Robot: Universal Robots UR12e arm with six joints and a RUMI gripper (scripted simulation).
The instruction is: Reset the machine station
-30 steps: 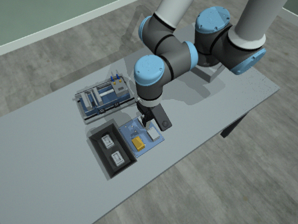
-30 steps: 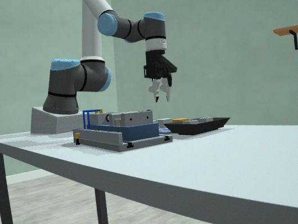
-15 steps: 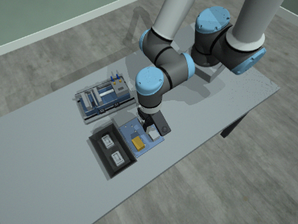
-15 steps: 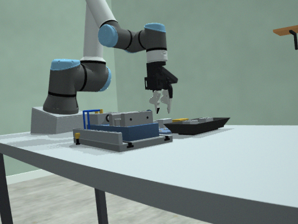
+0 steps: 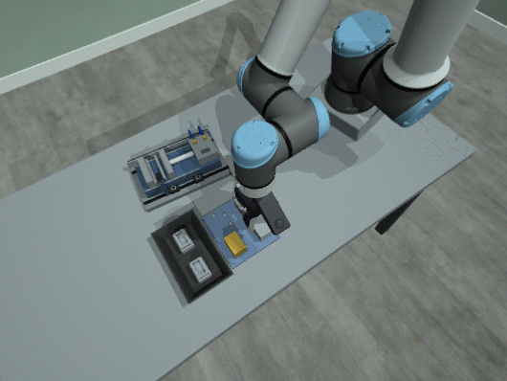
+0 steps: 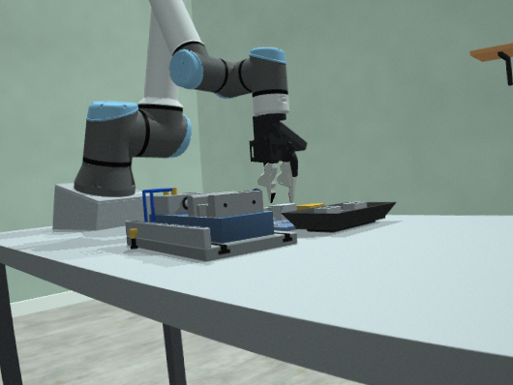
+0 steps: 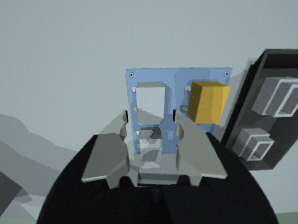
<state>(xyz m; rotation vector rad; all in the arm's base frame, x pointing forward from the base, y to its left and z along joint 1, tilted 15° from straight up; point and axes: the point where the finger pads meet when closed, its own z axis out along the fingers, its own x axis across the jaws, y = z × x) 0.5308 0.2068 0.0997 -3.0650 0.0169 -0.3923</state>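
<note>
Aluminum blank (image 5: 262,232) (image 6: 282,210) (image 7: 150,105) on infeed plate (image 5: 217,225) (image 7: 175,79) beside the brass one (image 5: 235,244) (image 6: 310,206) (image 7: 207,103), two finished parts in outfeed tray (image 5: 168,269) (image 6: 339,221) (image 7: 287,57), pockets up; jaws part-open, holding nothing; vise (image 5: 206,153) (image 6: 247,226) loading apparently remains, then release and withdrawal.

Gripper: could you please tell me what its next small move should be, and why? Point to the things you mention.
Probably ease the gripper (image 5: 253,224) (image 6: 282,199) (image 7: 150,110) down around the gray blank (image 5: 261,232) (image 7: 151,104) beside the brass one (image 5: 235,244) (image 7: 209,102): its open fingers appear above and either side of that blank, and the vise (image 5: 178,163) (image 6: 242,227) seems to lack one.
</note>
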